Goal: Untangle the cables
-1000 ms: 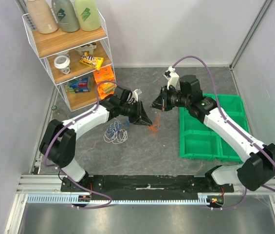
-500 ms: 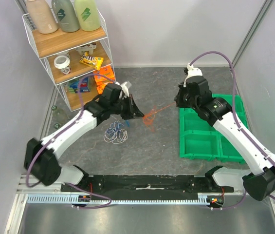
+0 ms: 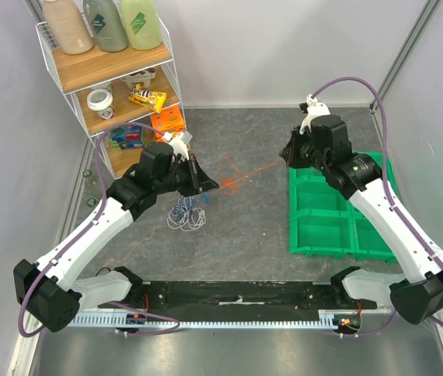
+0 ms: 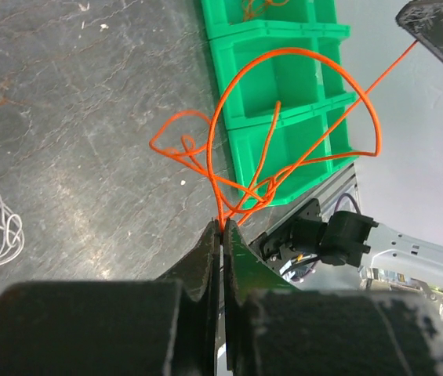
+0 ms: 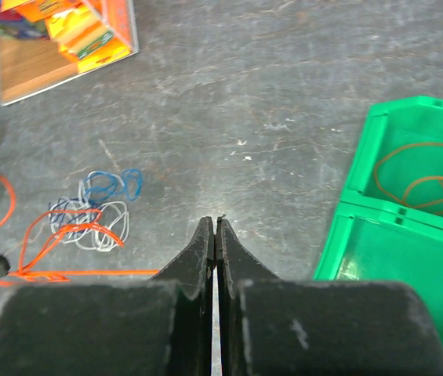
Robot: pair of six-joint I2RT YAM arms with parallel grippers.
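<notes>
One orange cable (image 3: 245, 174) hangs stretched in the air between my two grippers. My left gripper (image 3: 212, 186) is shut on its tangled, looped end; in the left wrist view the loops (image 4: 214, 184) rise straight out of the closed tips (image 4: 222, 228). My right gripper (image 3: 286, 159) is shut on the other end. In the right wrist view the strand (image 5: 96, 272) runs in from the left and disappears behind the closed fingers (image 5: 215, 222). The white and blue cables (image 3: 188, 213) lie in a small pile on the table, below the left gripper, also in the right wrist view (image 5: 99, 207).
A green divided bin (image 3: 293, 227) stands at the right, under the right arm; one compartment holds a coiled orange-brown cable (image 5: 425, 180). A wire shelf (image 3: 111, 78) with bottles and boxes stands at the back left.
The left gripper closed on the orange cable and drew back to the left; the right gripper pulled away to the right. The orange cable came off the table and now hangs stretched between them.
</notes>
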